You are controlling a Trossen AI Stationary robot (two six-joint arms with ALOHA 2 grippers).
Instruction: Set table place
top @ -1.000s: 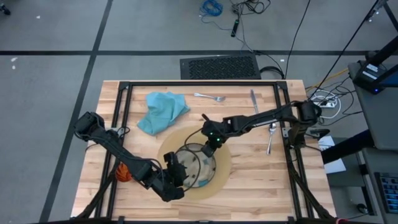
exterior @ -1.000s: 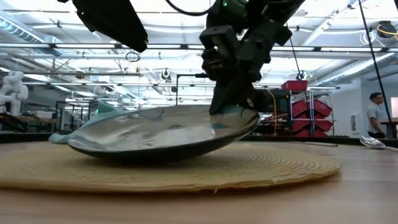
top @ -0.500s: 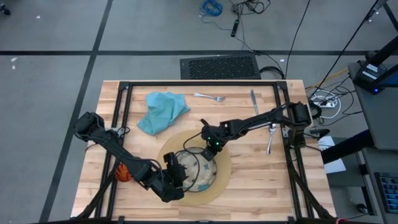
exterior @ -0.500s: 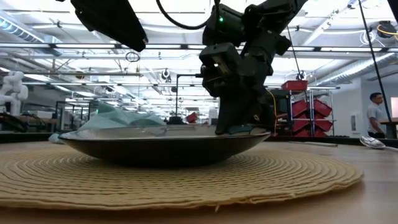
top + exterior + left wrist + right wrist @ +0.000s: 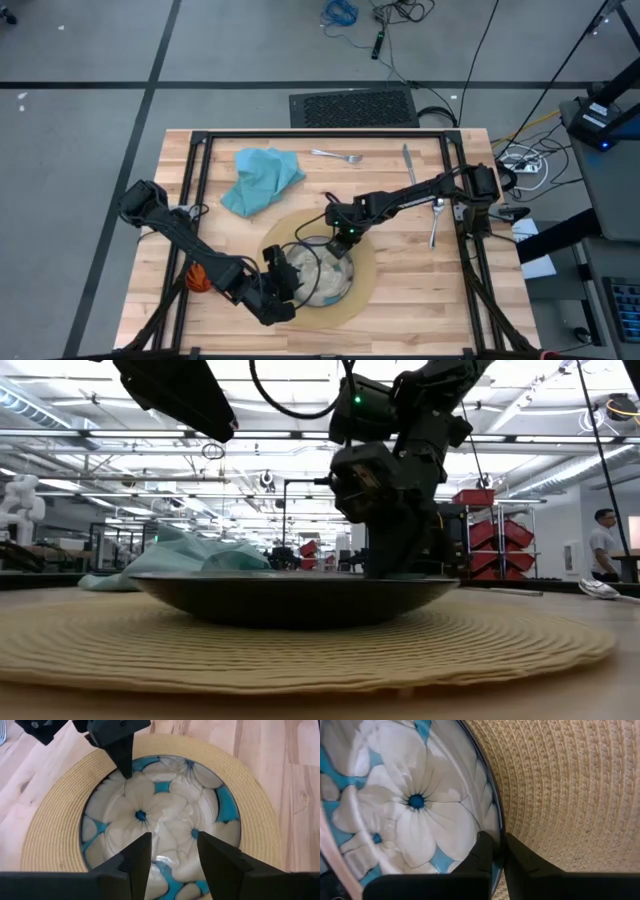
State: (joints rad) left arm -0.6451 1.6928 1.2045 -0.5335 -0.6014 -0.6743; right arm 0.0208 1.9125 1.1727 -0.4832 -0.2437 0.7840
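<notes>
Right end effector (image 5: 496, 851) pinches plate (image 5: 410, 805) rim.

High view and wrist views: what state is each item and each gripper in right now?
Plate: flat on the mat, rim pinched by right gripper.
Mat: flat on the table.
Napkin: crumpled, off the mat.
Fork, knife, spoon: lying loose, not yet placed.
Cup: mostly hidden under left arm.
Right gripper: shut on plate rim.
Left gripper: open, above the plate.
</notes>
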